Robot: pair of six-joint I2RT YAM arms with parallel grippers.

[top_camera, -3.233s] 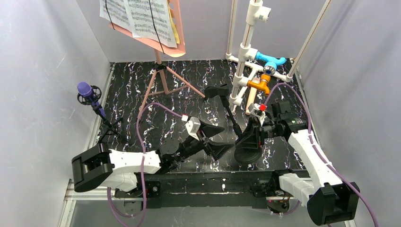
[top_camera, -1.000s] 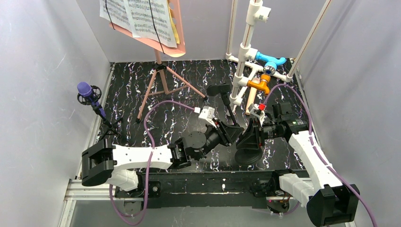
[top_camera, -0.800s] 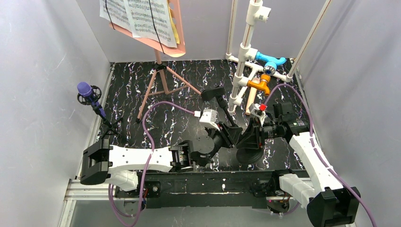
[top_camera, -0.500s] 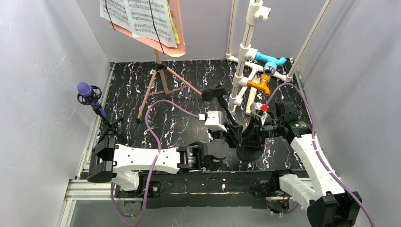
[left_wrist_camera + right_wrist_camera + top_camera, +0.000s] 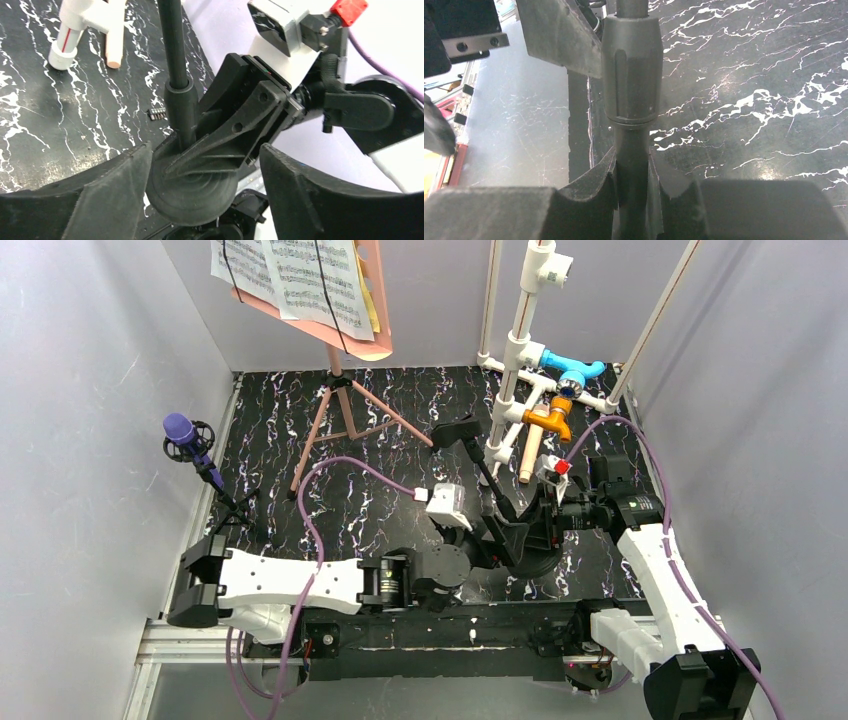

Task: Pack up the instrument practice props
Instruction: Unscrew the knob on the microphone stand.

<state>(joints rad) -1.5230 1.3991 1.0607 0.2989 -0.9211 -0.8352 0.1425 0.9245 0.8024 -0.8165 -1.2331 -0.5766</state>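
Note:
A black stand with a thin pole [image 5: 478,462] and a round base [image 5: 535,562] is tilted at the table's front middle. My right gripper [image 5: 540,512] is shut on its pole [image 5: 631,165] just below the thick sleeve [image 5: 631,70]. My left gripper [image 5: 500,537] is open, with its fingers [image 5: 100,200] on either side of the base disc [image 5: 192,192]. The pink music holder [image 5: 345,400] stands at the back with printed pages [image 5: 290,275] and a yellow folder [image 5: 375,300]. The purple microphone [image 5: 180,430] sits on a small black tripod [image 5: 232,508] at the left.
The white pipe frame [image 5: 520,350] with blue and orange fittings stands at the back right, close behind the stand. A beige rod [image 5: 528,455] leans by it, also in the left wrist view [image 5: 116,42]. Grey walls close in on three sides.
My left arm has moved a little to the right, and its open gripper now straddles the stand's base. The right gripper has kept its hold on the pole and shifted slightly.

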